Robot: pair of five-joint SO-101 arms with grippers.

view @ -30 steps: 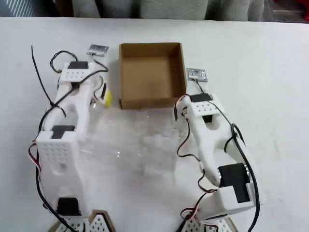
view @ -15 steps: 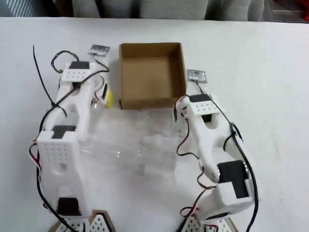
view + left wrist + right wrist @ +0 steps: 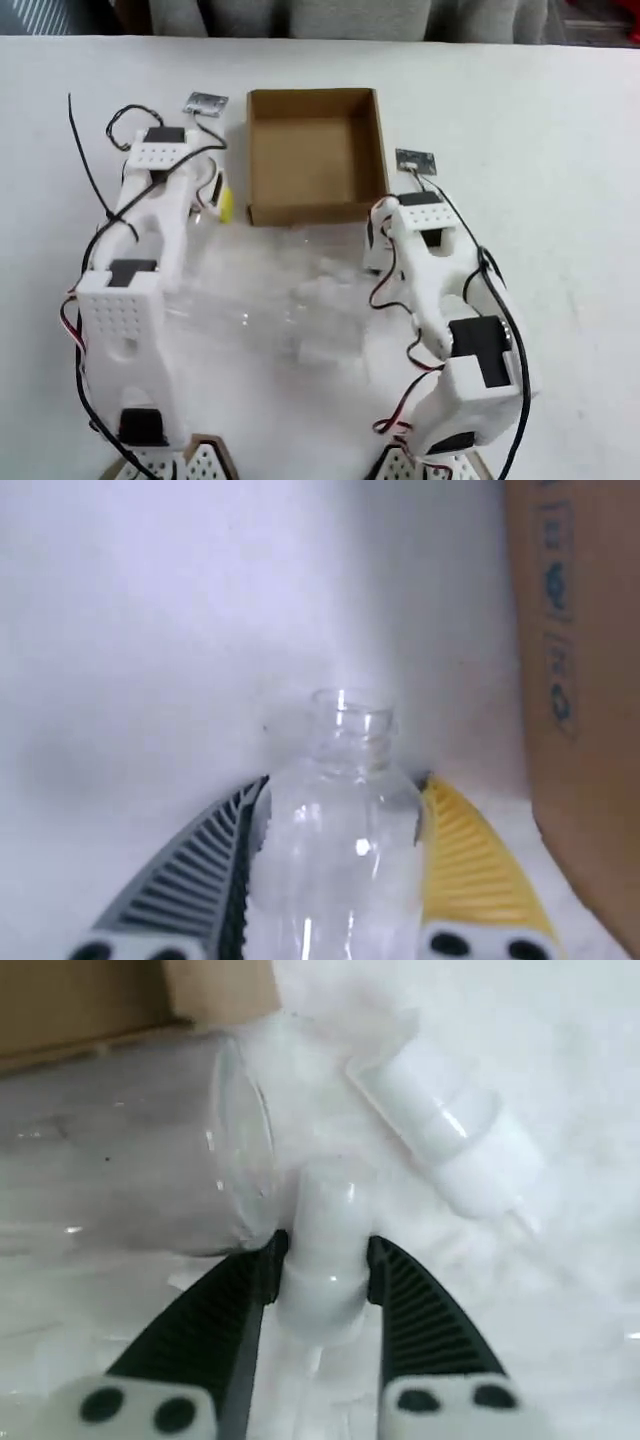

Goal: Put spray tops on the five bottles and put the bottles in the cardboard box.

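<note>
Left gripper [image 3: 342,786] clasps a clear bottle [image 3: 340,855] beside the cardboard box [image 3: 580,680]. Right gripper [image 3: 325,1248] pinches a white spray top [image 3: 324,1290].

cardboard box [image 3: 315,150] sitting on counter [image 3: 540,110] | bottles [image 3: 295,295] lying before it | another bottle [image 3: 340,820] sitting just left of it | spray top [image 3: 322,1250] sitting beside bottles

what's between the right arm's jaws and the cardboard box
A clear bottle lying on its side, in the right wrist view. The right jaws, closed on a white spray top, sit just short of it; the cardboard box is beyond.
</note>
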